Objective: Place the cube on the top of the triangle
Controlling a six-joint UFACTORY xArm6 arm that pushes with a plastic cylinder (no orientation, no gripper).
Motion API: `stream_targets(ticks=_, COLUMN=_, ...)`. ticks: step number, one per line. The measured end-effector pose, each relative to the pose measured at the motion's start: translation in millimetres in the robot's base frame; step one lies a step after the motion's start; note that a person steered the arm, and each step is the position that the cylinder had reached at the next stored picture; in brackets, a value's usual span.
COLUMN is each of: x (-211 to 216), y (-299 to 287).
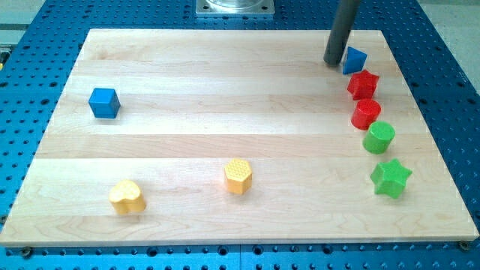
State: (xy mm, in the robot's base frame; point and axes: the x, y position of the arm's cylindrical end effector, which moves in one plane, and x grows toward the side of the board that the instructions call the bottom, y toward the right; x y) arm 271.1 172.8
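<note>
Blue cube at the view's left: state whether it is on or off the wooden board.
On. The blue cube sits flat on the wooden board.

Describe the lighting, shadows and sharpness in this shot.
Camera view: even, soft overhead light; the blocks cast only faint short shadows on the board; slight sheen on the green cylinder; my tip, beside the blue triangle, and all blocks look sharp.

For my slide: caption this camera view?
My tip touches the blue triangle at the board's top right; blue cube far left.
</note>
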Motion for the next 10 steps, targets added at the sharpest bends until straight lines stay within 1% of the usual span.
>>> stream_targets(ticks=1, x=5.3, y=8.0)
stream_targets(ticks=2, x=25.4, y=18.9)
stream_targets(ticks=3, x=48.7, y=18.9)
stream_targets(ticks=4, x=53.8, y=0.8)
stream_targets(ticks=5, x=16.6, y=-59.1)
stream_targets(ticks=6, x=-19.2, y=-42.2)
stream_targets(ticks=7, x=2.4, y=-101.6)
stream_targets(ticks=8, x=32.3, y=-245.2)
stream_targets(ticks=9, x=51.2, y=-372.5)
stream_targets(ticks=10, x=94.9, y=-461.1)
